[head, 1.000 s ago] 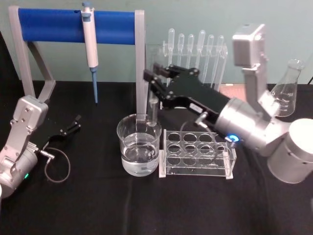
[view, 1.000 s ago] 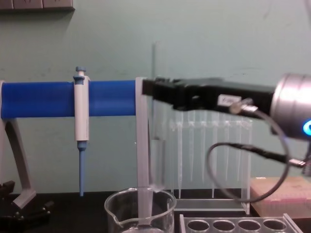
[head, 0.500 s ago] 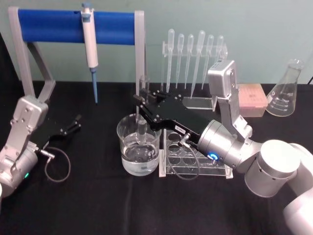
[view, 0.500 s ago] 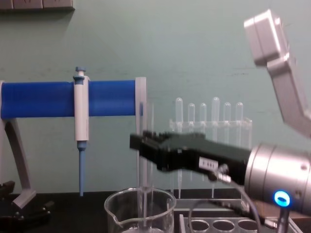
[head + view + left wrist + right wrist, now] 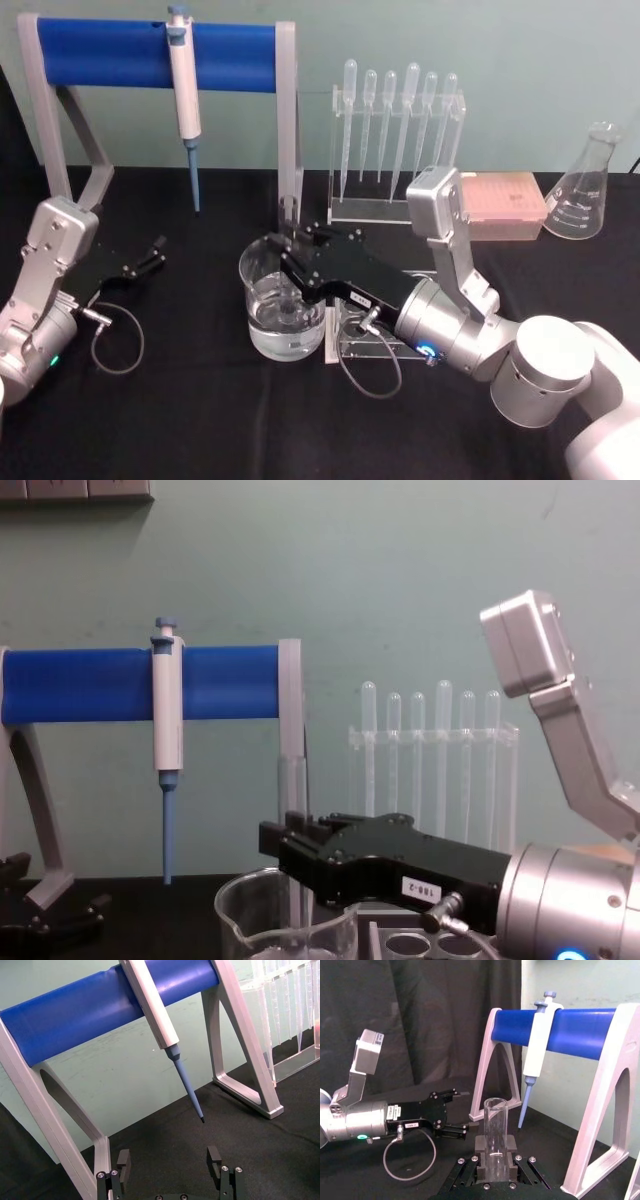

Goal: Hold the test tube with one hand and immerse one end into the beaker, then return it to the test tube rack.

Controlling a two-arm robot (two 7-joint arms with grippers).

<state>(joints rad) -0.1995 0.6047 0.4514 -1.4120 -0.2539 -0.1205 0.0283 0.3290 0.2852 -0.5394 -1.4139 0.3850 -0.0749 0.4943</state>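
Observation:
The test tube [image 5: 288, 218] stands upright with its open rim up and its lower part down inside the beaker [image 5: 262, 322], a wide clear glass holding clear liquid. My right gripper [image 5: 286, 250] is shut on the tube just above the beaker's rim. In the right wrist view the tube [image 5: 495, 1130] rises from between the black fingers [image 5: 481, 1146]. From the chest, the tube [image 5: 293, 790] runs down past the right gripper [image 5: 290, 845] into the beaker [image 5: 240, 922]. My left gripper [image 5: 150, 256] rests open at the left, holding nothing; its fingers [image 5: 123, 1162] stand apart.
A blue-barred stand [image 5: 150, 52] with a hanging pipettor [image 5: 183, 85] stands behind the beaker. A clear holed rack [image 5: 340, 340] lies right of the beaker under my right arm. Pipettes in a holder [image 5: 395, 130], a pink box [image 5: 505, 205] and a flask [image 5: 583, 185] sit at the back right.
My right gripper has come down and toward the beaker with the tube, whose lower end now sits deeper in it. The left arm has not moved.

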